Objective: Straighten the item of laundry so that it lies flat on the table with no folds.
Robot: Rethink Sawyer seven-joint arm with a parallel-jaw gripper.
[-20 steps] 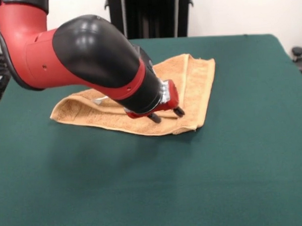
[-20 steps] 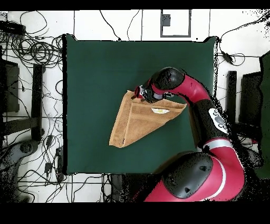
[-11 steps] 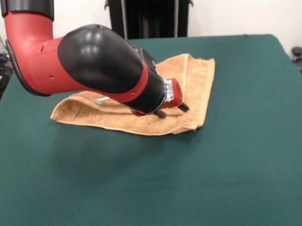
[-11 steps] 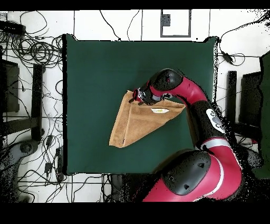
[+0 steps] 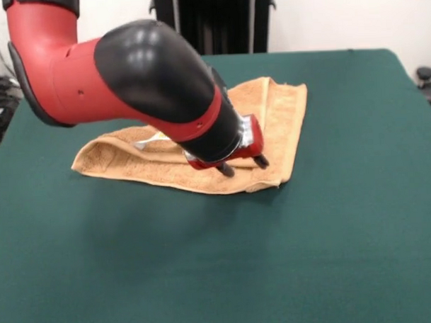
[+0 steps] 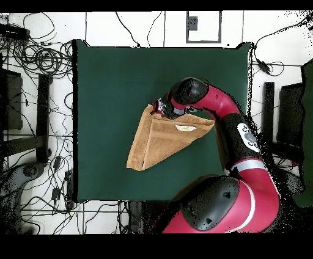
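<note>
The item of laundry (image 5: pixel 284 113) is an orange-tan towel folded over on itself, a rough triangle (image 6: pixel 153 143) in the overhead view with a white label (image 6: pixel 185 129) on top. It lies on the green table (image 5: pixel 205 268) a little past the middle. My gripper (image 5: pixel 244 165) hangs just over the towel's near folded edge, with its two dark fingertips apart and nothing between them. From above, the gripper (image 6: pixel 156 110) sits at the towel's top corner. My arm hides part of the towel's middle.
Green tabletop (image 6: pixel 110 79) stretches wide on all sides of the towel. Tangled cables (image 6: pixel 43 58) lie on the floor left of the table, off its edge. Dark equipment (image 6: pixel 287 116) stands to the right.
The gripper rose slightly, then dropped back over the same towel edge, a little to the right. The elbow shifted only slightly. The towel has not moved.
</note>
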